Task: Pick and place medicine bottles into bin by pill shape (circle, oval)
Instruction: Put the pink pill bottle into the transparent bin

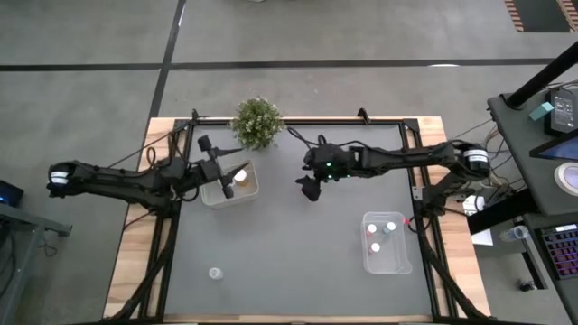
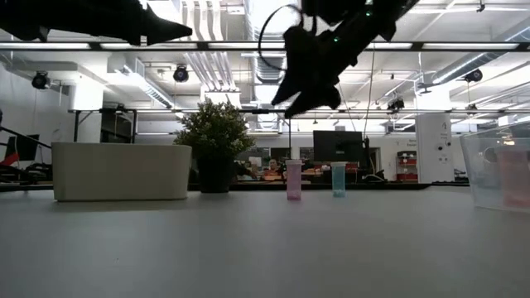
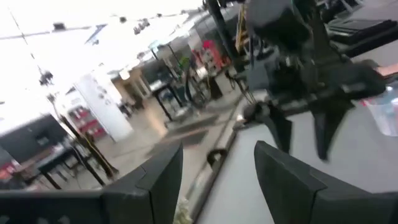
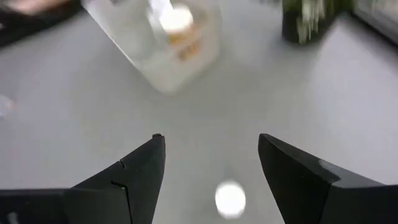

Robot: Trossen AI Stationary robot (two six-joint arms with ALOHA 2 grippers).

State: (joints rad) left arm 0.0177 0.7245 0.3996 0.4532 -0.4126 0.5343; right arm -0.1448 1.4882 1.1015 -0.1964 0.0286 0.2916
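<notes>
Desk [image 1: 271, 244]: dark mat on a wooden frame; carries two bins, loose bottles and a potted plant [image 1: 257, 122] at the far edge.
Left bin [image 1: 242, 191]: opaque whitish tub near the plant; holds two white-capped bottles, at least one with an orange-amber body, seemingly one of the two shape sorts.
Right bin [image 1: 386, 242]: clear tub toward the right near side; holds about three small white-capped bottles [image 1: 377, 233], pink marks on some, likely the other sort.
Loose bottle, near side [image 1: 215, 272]: small, alone on the mat at the left near edge, well apart from both bins; not yet sorted.
Loose bottles, centre: a pink one [image 2: 293, 180] and a green-blue one [image 2: 338, 179] stand upright, side by side, in the low view.
Right gripper [image 1: 310, 188]: raised above mid-desk between the bins; jaws wide, nothing between them; a white cap [image 4: 230, 199] sits on the mat below the gap, probably the next pick.
Left gripper [image 1: 215, 167]: held over the left bin's rim; jaws parted and empty, apparently waiting clear of the right arm's work.
</notes>
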